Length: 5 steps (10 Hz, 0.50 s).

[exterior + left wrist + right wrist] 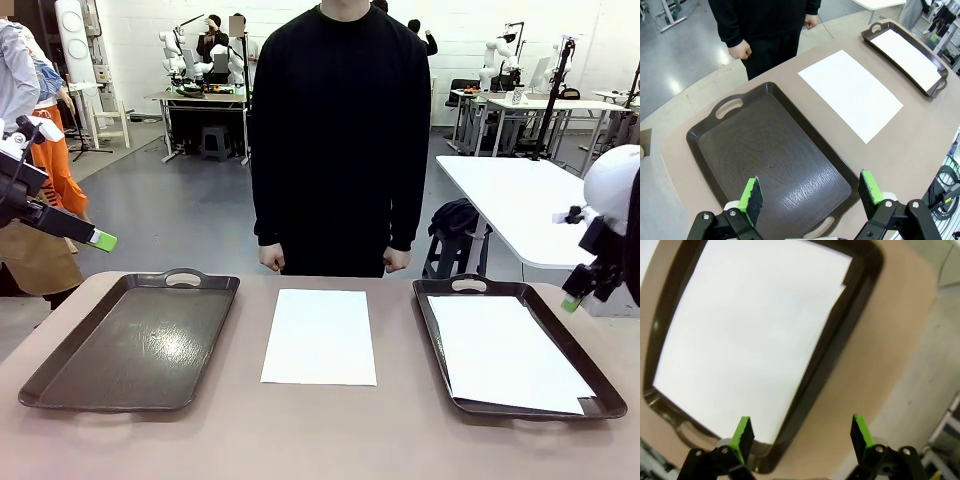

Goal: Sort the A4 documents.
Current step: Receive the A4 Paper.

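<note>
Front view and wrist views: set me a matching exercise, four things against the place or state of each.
Things:
1. left tray
2. right tray
3. middle sheet
4. left gripper

Places or states:
a. has white paper lying in it
b. lies flat on the tabletop between the two trays
c. shows its bare dark glossy bottom
d. open, holding nothing

Pairs: 1-c, 2-a, 3-b, 4-d
</note>
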Each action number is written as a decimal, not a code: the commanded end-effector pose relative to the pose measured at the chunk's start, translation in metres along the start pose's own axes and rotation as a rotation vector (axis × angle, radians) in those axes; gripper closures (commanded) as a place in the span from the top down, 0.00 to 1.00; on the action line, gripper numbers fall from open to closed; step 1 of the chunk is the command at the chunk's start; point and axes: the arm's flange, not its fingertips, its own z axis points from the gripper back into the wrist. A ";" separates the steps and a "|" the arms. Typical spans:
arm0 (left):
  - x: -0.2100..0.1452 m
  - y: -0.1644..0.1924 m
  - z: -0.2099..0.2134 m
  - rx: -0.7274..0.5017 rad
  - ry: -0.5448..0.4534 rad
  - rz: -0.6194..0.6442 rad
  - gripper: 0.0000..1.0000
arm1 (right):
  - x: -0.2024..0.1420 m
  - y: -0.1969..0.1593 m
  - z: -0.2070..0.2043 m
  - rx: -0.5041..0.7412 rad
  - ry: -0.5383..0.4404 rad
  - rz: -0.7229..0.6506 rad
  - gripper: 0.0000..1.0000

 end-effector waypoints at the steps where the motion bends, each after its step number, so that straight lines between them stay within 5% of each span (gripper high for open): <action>1: -0.001 0.002 -0.001 -0.011 -0.009 0.001 1.00 | -0.024 0.019 0.052 -0.082 -0.195 0.096 1.00; 5: -0.001 0.002 -0.001 -0.011 -0.009 0.001 1.00 | -0.030 0.055 0.124 0.105 -0.420 0.269 1.00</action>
